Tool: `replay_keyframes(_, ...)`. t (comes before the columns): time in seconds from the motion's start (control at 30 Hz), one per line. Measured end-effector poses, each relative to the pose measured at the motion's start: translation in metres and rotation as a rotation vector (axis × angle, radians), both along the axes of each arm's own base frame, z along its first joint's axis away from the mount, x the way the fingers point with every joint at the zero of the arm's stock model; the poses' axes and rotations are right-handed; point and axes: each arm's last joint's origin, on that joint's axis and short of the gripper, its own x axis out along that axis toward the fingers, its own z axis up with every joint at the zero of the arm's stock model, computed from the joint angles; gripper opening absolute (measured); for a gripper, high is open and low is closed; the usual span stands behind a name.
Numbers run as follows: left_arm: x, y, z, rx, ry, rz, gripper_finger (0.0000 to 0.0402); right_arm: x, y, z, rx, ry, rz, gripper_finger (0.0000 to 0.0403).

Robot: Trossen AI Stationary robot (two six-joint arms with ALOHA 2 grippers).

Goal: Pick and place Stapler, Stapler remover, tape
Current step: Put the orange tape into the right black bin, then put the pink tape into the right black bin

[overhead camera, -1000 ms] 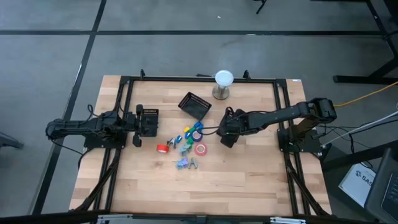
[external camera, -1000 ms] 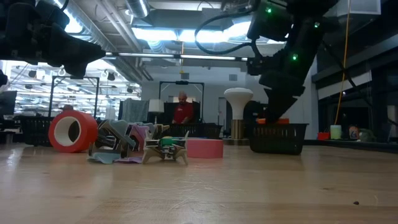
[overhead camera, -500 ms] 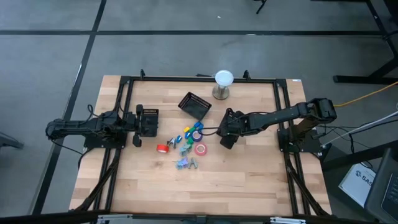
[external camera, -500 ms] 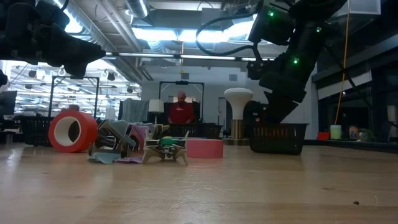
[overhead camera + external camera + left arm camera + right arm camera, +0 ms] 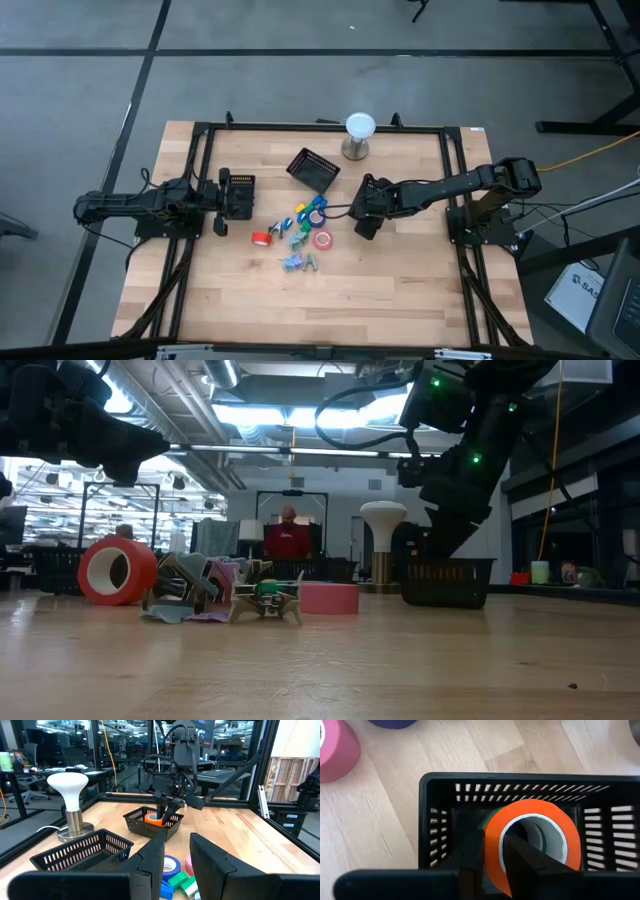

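Progress: early, by my reading; one orange ring-shaped tape roll (image 5: 532, 842) lies inside the small black mesh basket (image 5: 440, 795), apparently with a green roll under it.
Right claw (image 5: 492, 865): above that basket, fingers slightly apart astride the orange roll's wall; whether they grip it I cannot tell.
Left to do: red tape roll (image 5: 260, 238), pink roll (image 5: 322, 240), blue roll (image 5: 317, 212) and the small blue and green stapler-type items (image 5: 300, 263) lie loose on the wooden counter (image 5: 400, 280) beside the basket.
Second black mesh basket (image 5: 313, 169): farther off, looks empty.
Left claw (image 5: 176, 865): waits beyond the pile, fingers slightly apart, empty.
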Motion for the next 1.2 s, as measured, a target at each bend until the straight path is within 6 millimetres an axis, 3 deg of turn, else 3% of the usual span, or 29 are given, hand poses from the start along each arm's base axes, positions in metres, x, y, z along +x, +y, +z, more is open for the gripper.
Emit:
replay_keyframes(0.23,0.000,0.000,0.000,0.000,0.000,0.000,0.0088,0.000,0.000,0.000,-0.001,0.001,0.002,0.0083)
replay_keyframes(0.67,0.000,0.000,0.000,0.000,0.001,0.000,0.0088,0.001,0.000,0.003,-0.005,0.003,0.013,0.0194)
replay_keyframes(1.2,0.000,0.000,0.000,0.000,0.001,0.000,0.0088,0.023,0.003,0.051,-0.006,-0.040,0.050,0.0173)
